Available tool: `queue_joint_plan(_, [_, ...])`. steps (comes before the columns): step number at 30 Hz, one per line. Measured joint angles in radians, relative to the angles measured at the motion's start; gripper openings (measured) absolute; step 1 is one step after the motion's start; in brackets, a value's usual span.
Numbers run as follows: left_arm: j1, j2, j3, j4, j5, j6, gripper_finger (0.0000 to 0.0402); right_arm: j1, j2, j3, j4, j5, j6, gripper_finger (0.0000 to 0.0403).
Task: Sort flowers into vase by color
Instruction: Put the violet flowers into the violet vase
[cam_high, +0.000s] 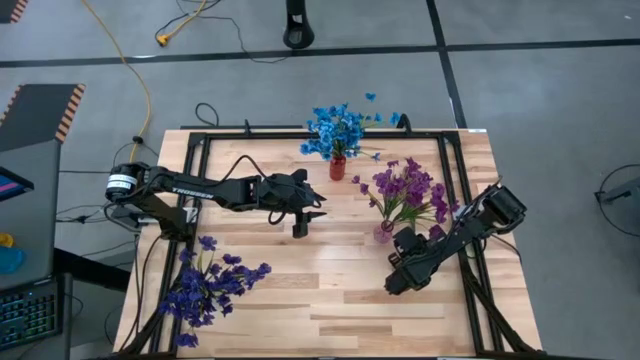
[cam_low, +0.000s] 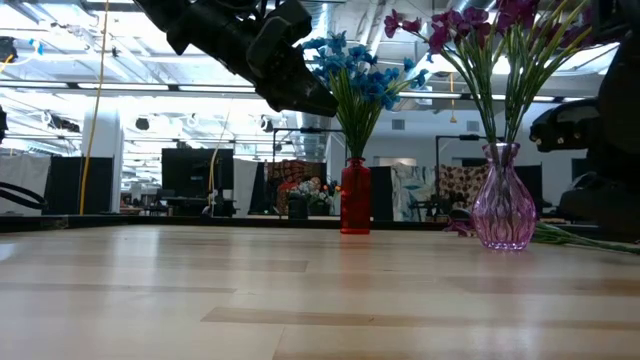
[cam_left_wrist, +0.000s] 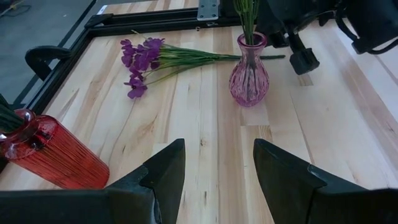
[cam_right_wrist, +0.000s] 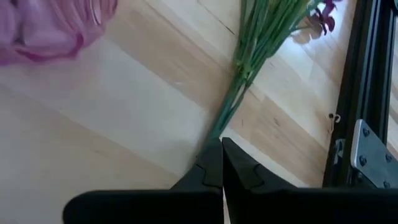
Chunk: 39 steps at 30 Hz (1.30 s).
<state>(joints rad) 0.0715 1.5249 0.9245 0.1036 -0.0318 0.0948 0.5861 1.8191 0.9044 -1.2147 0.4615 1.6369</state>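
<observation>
Step in hand: pickup of loose magenta-purple stems for the pink vase. The right gripper (cam_right_wrist: 222, 163) sits low on the counter (cam_high: 330, 290) at about four o'clock from counter centre, its fingers pressed together on the cut ends of a small bunch of green stems (cam_right_wrist: 249, 62) lying flat on the wood. Whether one stem or several are pinched cannot be told; the bunch fans out from the fingertips toward its blossoms near the black frame rail (cam_right_wrist: 364, 74).

The left gripper (cam_left_wrist: 217, 168) hangs above the counter centre, fingers standing well apart with nothing between them, facing the pink vase (cam_left_wrist: 249, 71) — waiting.

Status of the flowers:
- blue flowers (cam_high: 338, 130) upright in the red vase (cam_high: 338, 167), twelve o'clock;
- magenta-purple flowers (cam_high: 405, 190) upright in the pink vase, two to three o'clock, with the loose remainder lying just beside it;
- dark violet flowers (cam_high: 210, 285) heaped flat at eight o'clock, no vase for them in view.

Judgement: sorting is partly done. The next move calls for a clean lift, swinging the stems upright and threading the cut ends into the vase's narrow neck, already crowded.

Materials: both vases are ribbed translucent glass — the red one a slim cylinder, the pink one bulbous with a flared lip, likely easy to tip. Stems are thin, wiry plastic; blossoms small fabric-like clusters. The counter is smooth pale planking.
</observation>
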Motion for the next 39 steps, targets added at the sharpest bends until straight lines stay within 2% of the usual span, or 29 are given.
queue_joint_plan(5, [0.000, 0.000, 0.000, 0.000, 0.000, -0.001, 0.0179, -0.002, 0.000, -0.031, 0.045, 0.011, -0.047, 0.0021])
queue_joint_plan(23, [0.000, 0.000, 0.000, 0.000, 0.000, -0.003, 0.0179, -0.006, 0.000, -0.043, 0.044, 0.013, -0.172, 0.0019])
queue_joint_plan(30, [0.000, 0.000, 0.000, 0.000, 0.000, -0.005, 0.0179, -0.006, 0.000, -0.059, 0.123, 0.015, -0.232, 0.0019])
queue_joint_plan(39, [0.000, 0.000, 0.000, 0.000, 0.000, -0.006, 0.0179, -0.004, -0.001, -0.060, 0.132, -0.008, -0.232, 0.0019])
